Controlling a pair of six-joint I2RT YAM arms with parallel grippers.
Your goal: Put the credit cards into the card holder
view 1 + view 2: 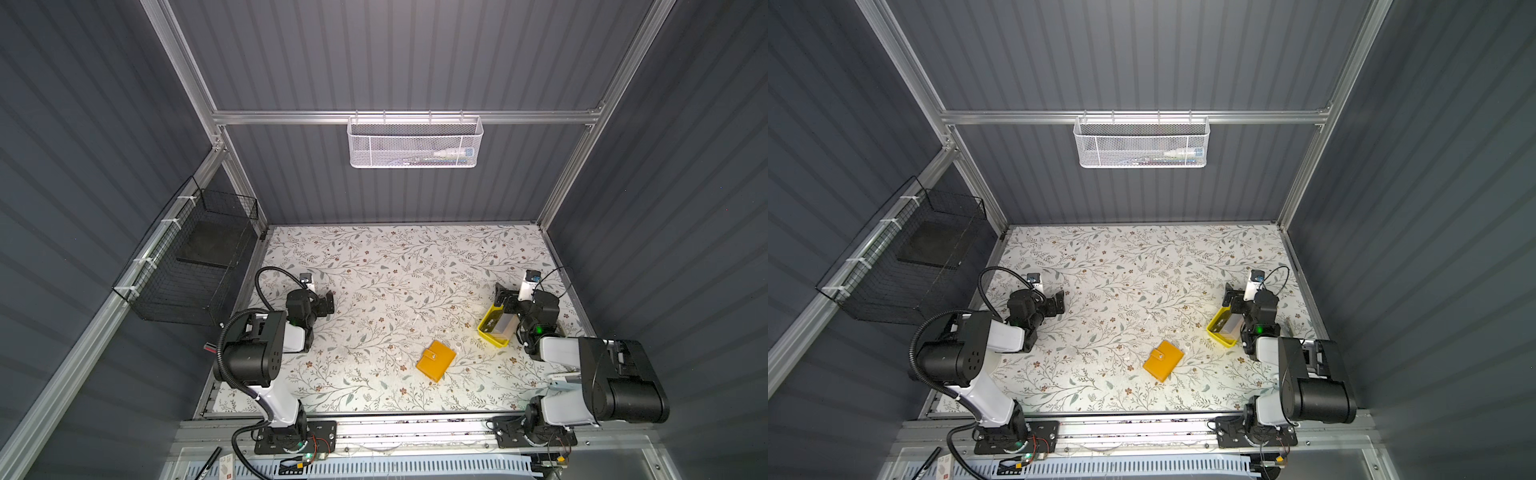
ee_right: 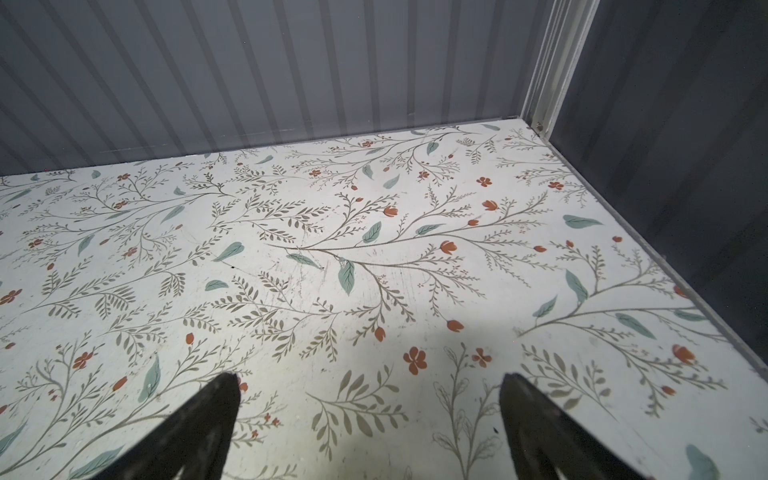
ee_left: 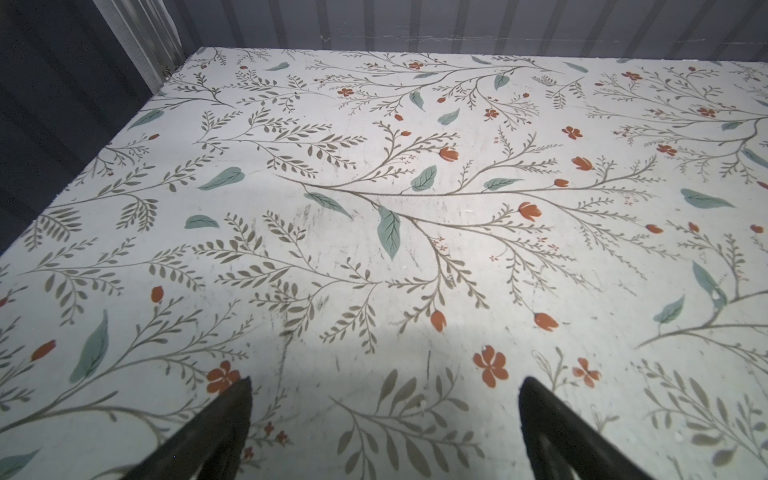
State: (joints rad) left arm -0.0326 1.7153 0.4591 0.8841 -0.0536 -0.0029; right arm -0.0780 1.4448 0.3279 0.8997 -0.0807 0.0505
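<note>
Holder lies shut on the table, front middle. Cards sit in a yellow tray, partly hidden by the right arm. Left gripper and right gripper gape wide, empty.

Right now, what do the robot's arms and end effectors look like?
The left arm and right arm both have black joint housings and white links. A black ribbed cable loops along the left one. The left end effector and right end effector each have two dark, pointed fingers.
</note>
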